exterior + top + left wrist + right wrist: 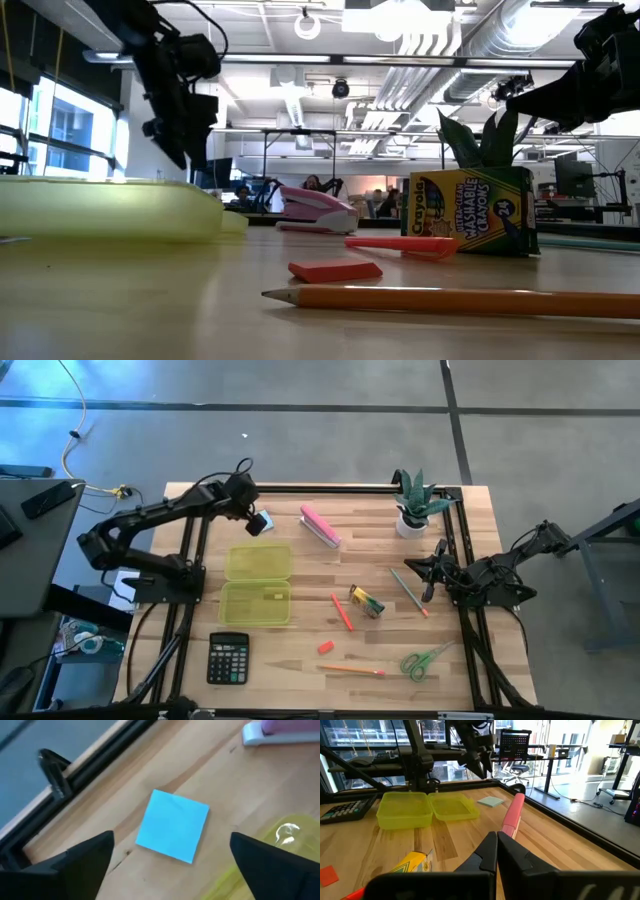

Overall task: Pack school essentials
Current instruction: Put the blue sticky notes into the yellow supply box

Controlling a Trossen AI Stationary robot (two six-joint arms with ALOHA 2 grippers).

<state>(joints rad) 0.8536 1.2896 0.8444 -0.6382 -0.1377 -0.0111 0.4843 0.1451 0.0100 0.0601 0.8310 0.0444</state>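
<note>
A light-blue square note pad [172,825] lies flat on the wooden table near its far left, beside the open yellow-green case [258,582]. My left gripper [172,839] hovers over the pad, open, with one finger on either side and touching nothing. On the table's right half lie a red-orange marker [341,611], a crayon box [366,601], a red eraser [325,647], two pencils [352,670] [408,590] and green-handled scissors [425,660]. My right gripper [496,845] waits shut at the right side, above the table.
A pink stapler [320,526] lies just right of the pad. A black calculator [228,658] sits near the front left. A potted plant [415,505] stands at the far right. A black frame rail [90,765] runs along the far edge.
</note>
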